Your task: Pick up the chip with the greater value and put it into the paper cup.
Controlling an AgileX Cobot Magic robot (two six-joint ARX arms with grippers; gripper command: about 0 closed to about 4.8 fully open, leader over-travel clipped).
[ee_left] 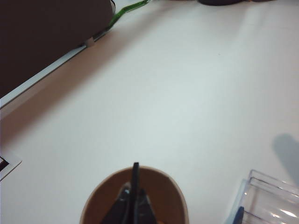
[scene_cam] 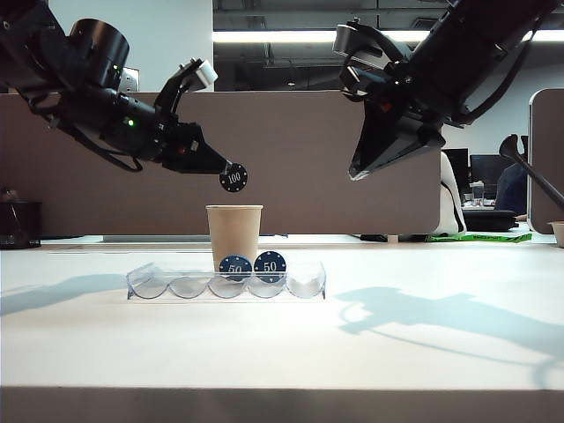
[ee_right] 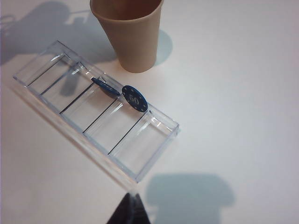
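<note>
The left gripper (scene_cam: pixel 227 170) is holding the chip (scene_cam: pixel 233 178) above the cup (scene_cam: pixel 234 231); the tray (scene_cam: pixel 141 280) is lying in front, the right gripper (scene_cam: pixel 354 173) hanging well right.

The left end effector (scene_cam: pixel 227 170) pinches the black 100 chip (scene_cam: pixel 233 178) above the paper cup (scene_cam: pixel 234 231); the right end effector (scene_cam: pixel 355 173), seemingly closed, hangs apart.

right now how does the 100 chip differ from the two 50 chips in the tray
The 100 chip is black; the 50 chips are blue. The 100 chip hangs above the paper cup, pinched in the shut left gripper; the 50 chips stand on edge in the clear tray, untouched. The right gripper hangs clear. All are round with pale edge dots.
</note>
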